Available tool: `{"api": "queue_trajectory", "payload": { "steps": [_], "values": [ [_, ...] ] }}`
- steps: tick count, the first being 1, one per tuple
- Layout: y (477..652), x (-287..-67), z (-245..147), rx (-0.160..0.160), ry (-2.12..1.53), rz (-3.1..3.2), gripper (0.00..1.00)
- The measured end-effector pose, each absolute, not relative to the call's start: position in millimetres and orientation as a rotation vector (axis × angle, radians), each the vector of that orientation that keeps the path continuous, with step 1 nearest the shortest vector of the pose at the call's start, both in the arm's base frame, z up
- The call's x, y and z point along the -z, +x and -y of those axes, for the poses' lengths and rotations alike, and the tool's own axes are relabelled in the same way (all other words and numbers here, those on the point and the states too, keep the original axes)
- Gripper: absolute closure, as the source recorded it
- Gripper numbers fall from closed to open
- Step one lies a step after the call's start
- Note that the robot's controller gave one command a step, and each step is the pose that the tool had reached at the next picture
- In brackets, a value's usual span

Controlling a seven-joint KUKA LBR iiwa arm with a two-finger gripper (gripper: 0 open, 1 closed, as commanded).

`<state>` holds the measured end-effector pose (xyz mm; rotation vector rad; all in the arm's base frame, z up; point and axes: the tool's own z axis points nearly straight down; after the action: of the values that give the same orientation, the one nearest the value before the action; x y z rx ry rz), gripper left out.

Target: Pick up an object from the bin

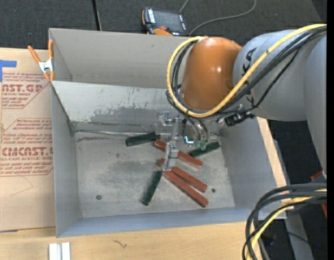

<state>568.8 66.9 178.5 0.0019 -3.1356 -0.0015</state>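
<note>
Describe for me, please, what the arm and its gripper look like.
The arm is a thick, rounded, pale grey body with dark lettering near its wrist. A glossy orange dome cover caps the wrist, and yellow and black cables loop round it and run back along the arm. Below it the gripper is a small, silvery metal assembly.

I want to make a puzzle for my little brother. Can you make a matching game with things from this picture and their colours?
Things:
1. bin
2. stick left of the pincer
3. pair of sticks below the pincer
4. round cover above the pincer

Colours:
A. orange
B. dark green
C. grey
D. red-brown

Pairs: 1-C, 2-B, 3-D, 4-A
</note>
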Motion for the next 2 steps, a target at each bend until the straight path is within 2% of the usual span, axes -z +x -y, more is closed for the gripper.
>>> {"api": "queue_trajectory", "payload": {
  "steps": [1, 2],
  "values": [
    [532.3, -68.5, 7.9, 0.001, -0.476, 3.108, 0.00],
    [518.9, -100.0, -0.3, 0.002, -0.755, 3.050, 0.00]
  ]
}}
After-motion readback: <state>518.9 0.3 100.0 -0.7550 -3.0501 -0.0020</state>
